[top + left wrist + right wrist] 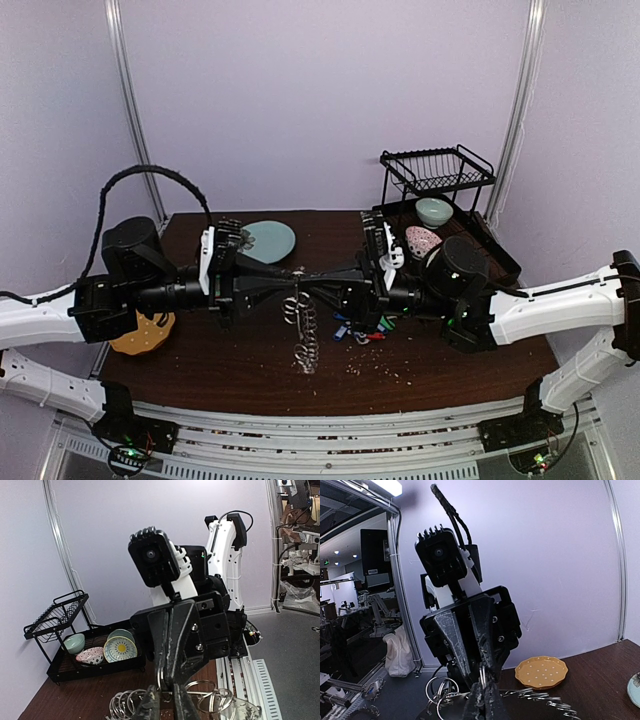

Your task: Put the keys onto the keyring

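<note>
My two grippers meet tip to tip above the middle of the table. The left gripper (295, 284) (168, 701) is nearly shut, with a thin wire of the keyring (304, 322) between its tips. Opposite it, the right gripper (310, 286) (483, 694) is shut on the same ring. Loose steel loops (125, 704) and a fringe of small silvery rings (542, 698) hang below the tips, down to the table. The keys (360, 332) with blue, red and green tags lie on the wood under the right arm.
A yellow dotted plate (140, 336) (541, 672) lies at the left edge and a teal plate (270, 240) behind the left arm. A black dish rack (440, 190) (52, 615) with patterned bowls (120, 649) stands at the back right. Crumbs dot the front of the table.
</note>
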